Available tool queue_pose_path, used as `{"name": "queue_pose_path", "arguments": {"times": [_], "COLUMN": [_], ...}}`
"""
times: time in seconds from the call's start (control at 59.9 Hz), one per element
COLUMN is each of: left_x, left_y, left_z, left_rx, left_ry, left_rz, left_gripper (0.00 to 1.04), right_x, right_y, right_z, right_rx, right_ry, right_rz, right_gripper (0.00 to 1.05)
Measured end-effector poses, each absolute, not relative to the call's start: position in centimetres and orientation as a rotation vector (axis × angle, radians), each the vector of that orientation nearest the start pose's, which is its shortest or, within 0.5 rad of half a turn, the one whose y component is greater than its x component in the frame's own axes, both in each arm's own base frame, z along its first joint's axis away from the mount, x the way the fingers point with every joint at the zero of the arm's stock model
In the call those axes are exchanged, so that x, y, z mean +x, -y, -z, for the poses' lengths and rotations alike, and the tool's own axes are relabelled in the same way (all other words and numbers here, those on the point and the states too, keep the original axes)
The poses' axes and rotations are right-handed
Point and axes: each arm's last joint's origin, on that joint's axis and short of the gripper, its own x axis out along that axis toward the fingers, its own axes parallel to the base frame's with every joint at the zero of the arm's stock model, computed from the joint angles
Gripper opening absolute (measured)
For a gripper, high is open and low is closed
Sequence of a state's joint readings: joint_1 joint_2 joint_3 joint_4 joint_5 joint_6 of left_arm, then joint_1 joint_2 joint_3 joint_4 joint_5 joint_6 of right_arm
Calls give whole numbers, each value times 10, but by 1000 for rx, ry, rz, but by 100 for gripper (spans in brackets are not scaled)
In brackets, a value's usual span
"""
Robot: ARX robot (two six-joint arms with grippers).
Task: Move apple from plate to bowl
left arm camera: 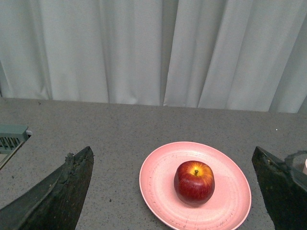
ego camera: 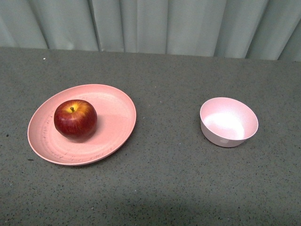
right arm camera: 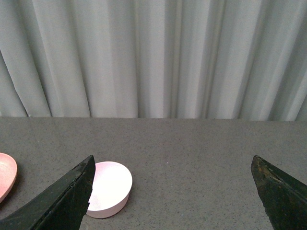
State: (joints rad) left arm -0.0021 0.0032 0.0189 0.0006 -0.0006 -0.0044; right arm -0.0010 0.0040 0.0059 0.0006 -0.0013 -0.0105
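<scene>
A dark red apple (ego camera: 75, 118) with a yellow patch round its stem sits upright on the wide salmon-pink plate (ego camera: 115, 101) at the left of the table. The small pale pink bowl (ego camera: 229, 121) stands empty at the right, well apart from the plate. Neither arm shows in the front view. In the left wrist view my left gripper (left arm camera: 172, 155) is open, its dark fingers (left arm camera: 62, 191) spread wide, with the apple (left arm camera: 194, 182) and plate (left arm camera: 158, 177) ahead between them. My right gripper (right arm camera: 172, 163) is open over bare table, the bowl (right arm camera: 111, 188) beside one finger.
The grey speckled table (ego camera: 169, 179) runs back to pale pleated curtains (ego camera: 150, 23). A small grey-green vented box (left arm camera: 12, 136) sits at the table's edge in the left wrist view. A sliver of the plate (right arm camera: 5, 175) shows in the right wrist view.
</scene>
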Motion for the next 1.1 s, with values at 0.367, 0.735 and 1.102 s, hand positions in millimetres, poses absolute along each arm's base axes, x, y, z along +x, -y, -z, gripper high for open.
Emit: {"name": "queue_pose_path", "arguments": {"times": [0.367, 0.735, 1.102], "left_x": [97, 97, 97], "left_y": [0, 0, 0], "left_z": [-170, -170, -170], "left_rx": [-4, -4, -4], "left_ry": [16, 16, 16], "left_rz": [2, 2, 2], "left_gripper": [98, 98, 98], "right_x": [98, 110, 195], "right_y": [0, -9, -26], "right_z": [-165, -163, -163], "right_rx": [-10, -88, -167], "right_ry": [2, -134, -394], "right_rz": [-1, 5, -250], "right_gripper": [95, 95, 95]}}
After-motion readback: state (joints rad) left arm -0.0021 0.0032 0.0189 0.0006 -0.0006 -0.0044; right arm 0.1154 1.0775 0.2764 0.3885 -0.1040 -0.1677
